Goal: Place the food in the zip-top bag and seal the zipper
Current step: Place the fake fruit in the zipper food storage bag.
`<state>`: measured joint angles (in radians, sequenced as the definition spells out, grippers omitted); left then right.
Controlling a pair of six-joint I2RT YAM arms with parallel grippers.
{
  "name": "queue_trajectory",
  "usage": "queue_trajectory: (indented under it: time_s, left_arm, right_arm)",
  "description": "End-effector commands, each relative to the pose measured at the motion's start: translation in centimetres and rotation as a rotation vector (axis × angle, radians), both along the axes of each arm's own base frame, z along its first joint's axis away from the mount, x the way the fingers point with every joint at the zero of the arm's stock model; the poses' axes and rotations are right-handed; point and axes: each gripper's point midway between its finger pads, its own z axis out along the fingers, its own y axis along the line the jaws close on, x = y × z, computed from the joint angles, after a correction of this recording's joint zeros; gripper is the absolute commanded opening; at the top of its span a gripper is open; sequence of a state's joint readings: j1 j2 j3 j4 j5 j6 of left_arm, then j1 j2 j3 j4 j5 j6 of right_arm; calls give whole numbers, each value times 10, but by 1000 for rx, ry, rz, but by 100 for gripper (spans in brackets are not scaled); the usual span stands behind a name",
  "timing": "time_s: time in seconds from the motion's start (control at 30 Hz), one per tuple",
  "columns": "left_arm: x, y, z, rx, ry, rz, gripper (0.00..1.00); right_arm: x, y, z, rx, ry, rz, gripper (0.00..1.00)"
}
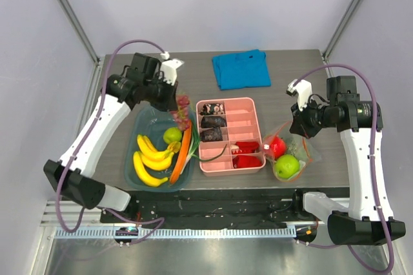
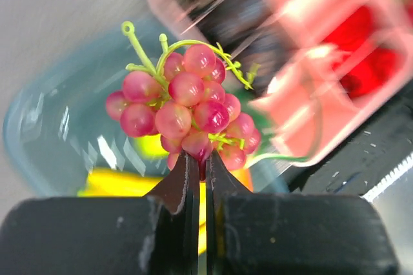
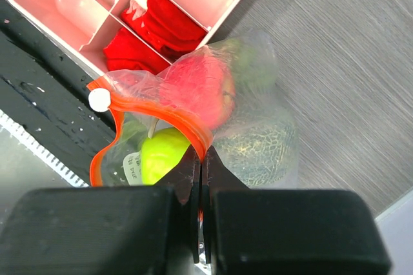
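The grape bunch (image 2: pixel 187 110) is clamped in the left tool (image 2: pixel 199 159). The zip-top bag (image 3: pixel 258 139), its zipper (image 3: pixel 161 117) pinched by the right tool (image 3: pixel 201 159), is set rightward beyond the pink tray (image 1: pixel 230 99).

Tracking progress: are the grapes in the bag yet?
No, the left hand grips the grapes over the tray, well away from the bag.

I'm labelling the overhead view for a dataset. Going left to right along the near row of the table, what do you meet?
bananas → carrot → pink divided tray → zip-top bag
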<state>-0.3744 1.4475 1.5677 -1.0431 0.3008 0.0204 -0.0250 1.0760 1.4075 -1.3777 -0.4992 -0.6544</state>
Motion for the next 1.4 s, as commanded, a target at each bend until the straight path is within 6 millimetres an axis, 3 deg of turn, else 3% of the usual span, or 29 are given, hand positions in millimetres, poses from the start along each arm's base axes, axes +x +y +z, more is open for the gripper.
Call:
queue_trajectory:
  time_s: [0.0, 0.03, 0.13, 0.17, 0.23, 0.27, 0.3, 0.37, 0.4, 0.5, 0.6, 0.63, 0.67, 0.73, 0.9, 1.07, 1.2, 1.27, 1.3, 1.37]
  left_arm:
    - [-18, -60, 83, -153, -309, -226, 0]
    - [-34, -83, 89, -177, -328, -300, 0]
    - [-50, -121, 105, -224, -415, -422, 0]
    - [-63, -146, 118, -269, -473, -488, 0]
    - [-67, -172, 121, -282, -531, -552, 0]
    - [-81, -191, 124, -303, -548, -611, 0]
    - [-83, -205, 137, -343, -597, -635, 0]
    - [-90, -232, 132, -358, -611, -699, 0]
    - [-99, -249, 143, -402, -655, -730, 0]
    - [-109, -280, 151, -460, -756, -781, 0]
    - [-118, -300, 146, -487, -824, -815, 0]
    - [-117, -307, 156, -508, -907, -821, 0]
    - [-116, -312, 144, -492, -918, -826, 0]
    - [-121, -324, 147, -516, -999, -852, 0]
    - [-120, -340, 89, -426, -1022, -955, 0]
    - [-110, -343, 33, -280, -987, -1029, 0]
    - [-107, -343, 12, -198, -954, -1085, 0]
    - [-102, -345, 13, -157, -936, -1092, 0]
    - [-104, -337, -2, -103, -871, -1128, 0]
    - [-105, -338, 3, -71, -875, -1176, 0]
  right_arm:
    - [5, 10, 5, 64, 2, -7, 1]
    - [7, 10, 3, 65, 10, -18, 1]
    - [18, 7, -6, 66, 58, -65, 1]
    - [19, 8, -8, 74, 81, -81, 1]
    - [23, 11, -14, 94, 127, -88, 1]
    - [24, 12, -16, 101, 139, -89, 1]
    - [26, 13, -18, 107, 151, -91, 1]
    - [31, 12, -19, 103, 161, -100, 1]
    - [34, 12, -19, 104, 163, -106, 1]
    - [38, 13, -15, 114, 162, -108, 1]
    - [39, 13, -14, 117, 163, -106, 1]
    - [39, 13, -15, 115, 165, -106, 1]
    - [39, 13, -16, 115, 168, -106, 1]
    - [38, 14, -16, 121, 177, -105, 1]
    - [38, 15, -13, 126, 182, -100, 1]
    - [34, 15, -6, 115, 172, -76, 1]
    - [31, 11, -4, 84, 158, -60, 1]
    - [28, 7, -4, 60, 147, -60, 1]
    - [27, 5, -4, 47, 139, -51, 1]
    - [24, 0, -3, 17, 125, -51, 1]
